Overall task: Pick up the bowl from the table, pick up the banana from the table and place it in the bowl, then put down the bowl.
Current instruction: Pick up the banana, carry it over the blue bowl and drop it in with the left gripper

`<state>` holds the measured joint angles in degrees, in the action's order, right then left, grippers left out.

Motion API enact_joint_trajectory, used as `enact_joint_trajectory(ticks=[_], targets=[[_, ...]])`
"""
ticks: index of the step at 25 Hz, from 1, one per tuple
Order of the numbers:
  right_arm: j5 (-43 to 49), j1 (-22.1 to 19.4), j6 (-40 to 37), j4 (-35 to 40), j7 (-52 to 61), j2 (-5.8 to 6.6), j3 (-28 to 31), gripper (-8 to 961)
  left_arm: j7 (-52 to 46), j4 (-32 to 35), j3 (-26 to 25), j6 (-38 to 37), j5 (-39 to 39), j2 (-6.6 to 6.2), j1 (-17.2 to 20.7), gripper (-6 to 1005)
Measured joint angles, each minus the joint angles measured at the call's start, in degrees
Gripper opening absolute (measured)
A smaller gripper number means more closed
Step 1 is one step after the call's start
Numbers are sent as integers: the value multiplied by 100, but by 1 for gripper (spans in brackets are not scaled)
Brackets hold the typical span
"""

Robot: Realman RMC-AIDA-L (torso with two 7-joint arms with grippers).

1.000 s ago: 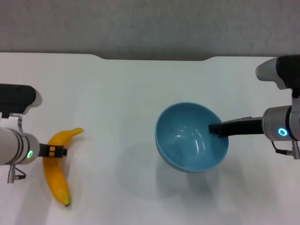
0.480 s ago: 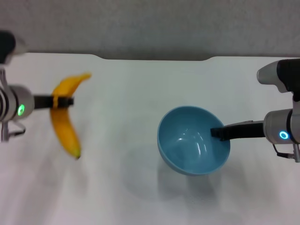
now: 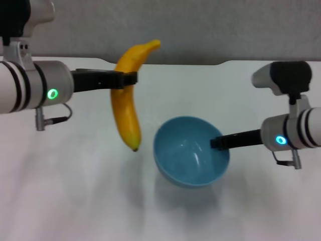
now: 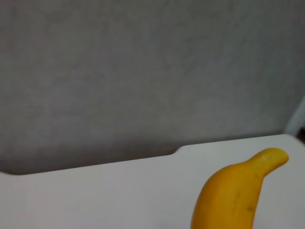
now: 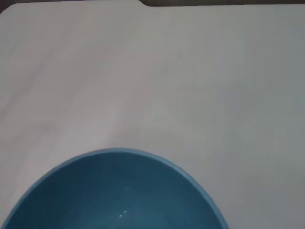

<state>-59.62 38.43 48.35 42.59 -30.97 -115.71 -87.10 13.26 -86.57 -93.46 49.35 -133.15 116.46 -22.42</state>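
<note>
Left hand is closed around the upper part of the banana, which is held hanging nearly upright above the counter, dark tip downward, just left of the bowl. Right hand is clamped on the bowl's right rim, the light-blue bowl being held tilted above the white counter.
</note>
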Motion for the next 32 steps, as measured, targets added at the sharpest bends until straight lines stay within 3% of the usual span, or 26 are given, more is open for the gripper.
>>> enact_joint_trajectory(ticks=[14, 27, 32], targets=[[-475, 437, -124, -282, 34, -11, -361, 32, 1814, 995, 525, -1290, 2169, 8, 23, 526], [-576, 542, -82, -236, 25, -7, -421, 33, 4021, 2075, 806, -1699, 4293, 8, 42, 528], [-577, 543, -77, -234, 27, 1, -386, 33, 4462, 2265, 850, -1704, 4713, 8, 65, 528]])
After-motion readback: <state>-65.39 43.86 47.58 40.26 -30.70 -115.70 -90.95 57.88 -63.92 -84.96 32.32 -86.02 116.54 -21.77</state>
